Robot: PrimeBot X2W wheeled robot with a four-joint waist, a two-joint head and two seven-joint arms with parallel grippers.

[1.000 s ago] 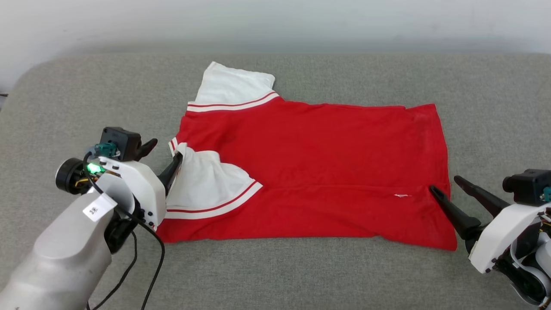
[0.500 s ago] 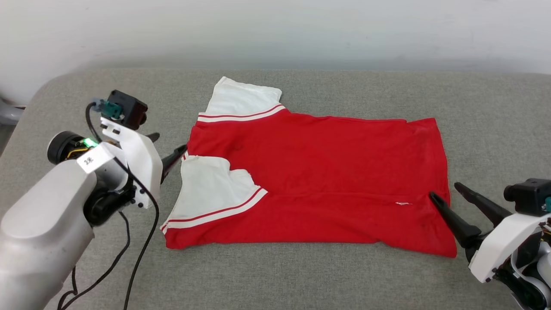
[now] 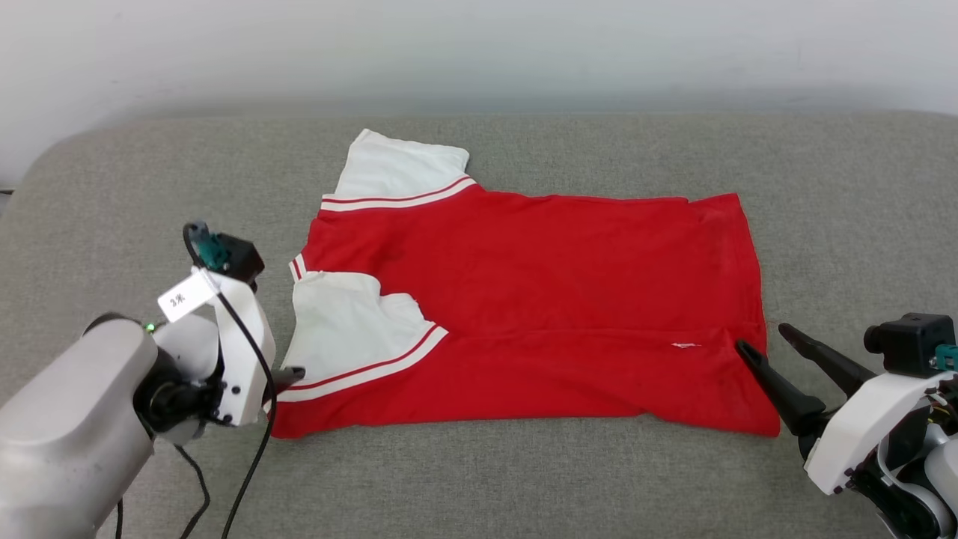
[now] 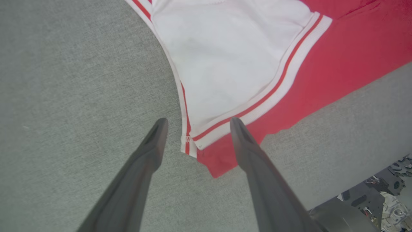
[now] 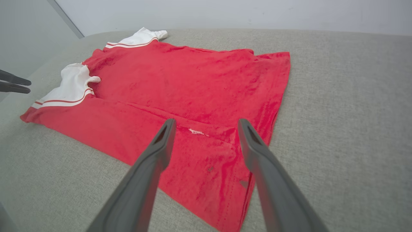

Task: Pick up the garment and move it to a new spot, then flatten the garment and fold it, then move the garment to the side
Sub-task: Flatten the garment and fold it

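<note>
The shirt lies spread in the middle of the head view, on the grey cushion. Your left gripper, fingers apart and empty, straddles the corner where the white sleeve covers the red hem. If you close here, you may catch only the sleeve and pull it away. The right gripper, also apart and empty at the lower right, may pinch only the top layer.

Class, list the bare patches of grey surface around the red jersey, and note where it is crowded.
Bare: grey surface between jersey and wall, and along its near edge. Crowded: both ends, where the open left gripper and right gripper stand.
</note>
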